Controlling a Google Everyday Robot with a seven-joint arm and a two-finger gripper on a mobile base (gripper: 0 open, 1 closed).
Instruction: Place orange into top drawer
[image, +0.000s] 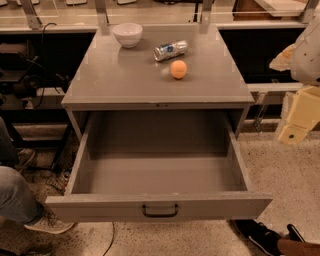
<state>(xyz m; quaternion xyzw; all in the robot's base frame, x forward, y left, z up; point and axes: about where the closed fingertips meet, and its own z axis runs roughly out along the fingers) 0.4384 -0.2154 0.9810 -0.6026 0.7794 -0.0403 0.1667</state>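
Note:
The orange (178, 69) sits on the grey cabinet top (120, 80), right of centre, just in front of a silver and blue can (170, 50) lying on its side. The top drawer (159, 206) is pulled fully out below, its inside bare, with a black handle (160, 211) at the centre of its front panel. My gripper (298, 120), cream-coloured, hangs at the right edge of the view. It is beside the cabinet's right side, off to the right of the orange and apart from it. It holds nothing that I can see.
A white bowl (128, 34) stands at the back left of the cabinet top. A person's leg and shoe (47, 222) are at the lower left, and dark shoes (262, 237) at the lower right by the drawer front. Cables lie at the left.

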